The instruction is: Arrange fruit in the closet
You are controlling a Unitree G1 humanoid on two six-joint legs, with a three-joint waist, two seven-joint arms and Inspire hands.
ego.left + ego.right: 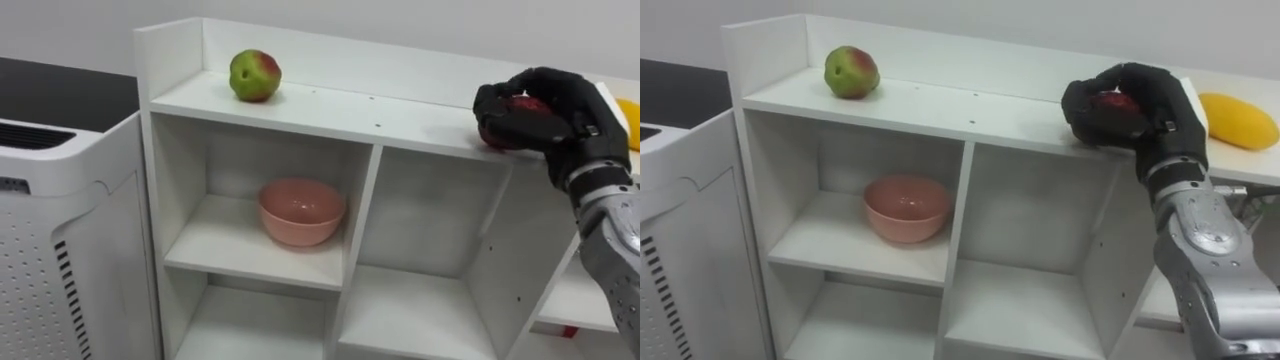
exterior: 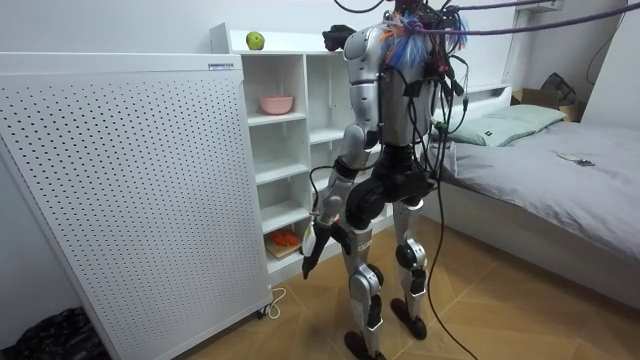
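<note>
A green and red apple point(image 1: 255, 76) stands at the left end of the white closet's top board point(image 1: 330, 112). Further right on that board, my right hand point(image 1: 548, 118) is shut on a dark red fruit point(image 1: 521, 107), with the hand resting at the board's front edge. A yellow mango point(image 1: 1238, 120) lies just right of this hand. My left hand point(image 2: 312, 243) hangs low at my side in the room view. I stand close in front of the closet point(image 2: 285, 130).
A pink bowl point(image 1: 302, 212) sits in the upper left compartment; the compartment to its right holds nothing. A white perforated unit point(image 1: 60, 240) stands against the closet's left side. Something orange point(image 2: 285, 240) lies on a low shelf. A bed point(image 2: 560, 170) is to my right.
</note>
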